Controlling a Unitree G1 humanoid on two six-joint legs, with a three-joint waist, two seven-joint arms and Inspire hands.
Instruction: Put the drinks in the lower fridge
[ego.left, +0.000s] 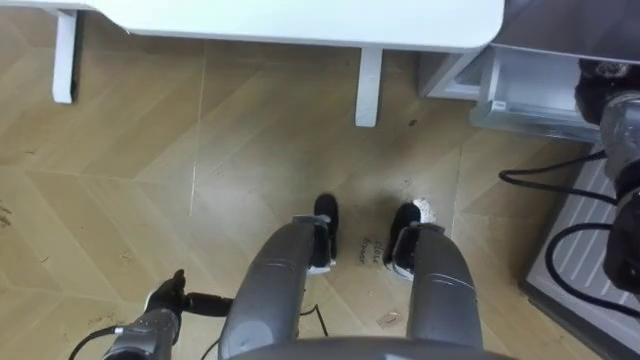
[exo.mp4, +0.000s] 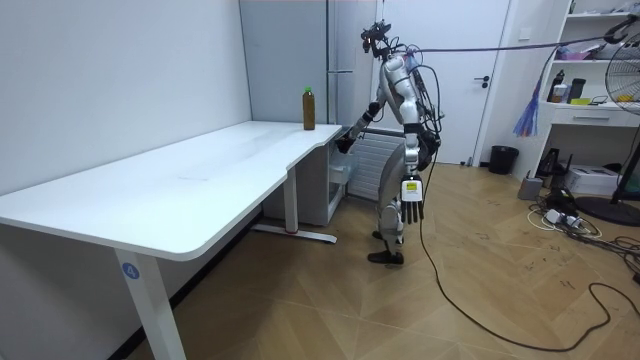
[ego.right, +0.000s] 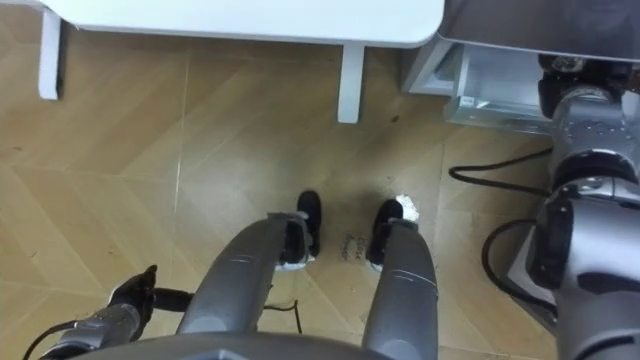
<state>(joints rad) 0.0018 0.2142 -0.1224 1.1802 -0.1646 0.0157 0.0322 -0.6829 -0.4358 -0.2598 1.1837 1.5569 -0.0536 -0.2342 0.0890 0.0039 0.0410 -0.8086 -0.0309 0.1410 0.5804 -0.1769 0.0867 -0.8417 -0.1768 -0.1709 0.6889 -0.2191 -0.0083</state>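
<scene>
A white desk (exo.mp4: 200, 185) ran from nine o'clock along a pale wall (exo.mp4: 110, 80); wood floor (exo.mp4: 470, 300) spread at five, a door (exo.mp4: 470, 110) stood at one.

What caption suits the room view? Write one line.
Robot beside the white table, bottle on its far corner, left hand hanging open, right hand raised toward the fridge.

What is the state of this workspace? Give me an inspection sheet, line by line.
surface: white desk, bare apart from one bottle.
job's things: bottle upright at the desk's far end; fridge behind it, its lower drawer looks pulled out.
clutter: nothing seen on the desk.
hands: left hand hangs open at the side; right hand reaches towards the fridge.
cables: a tangle on the floor.
surroundings: door, bin.
</scene>
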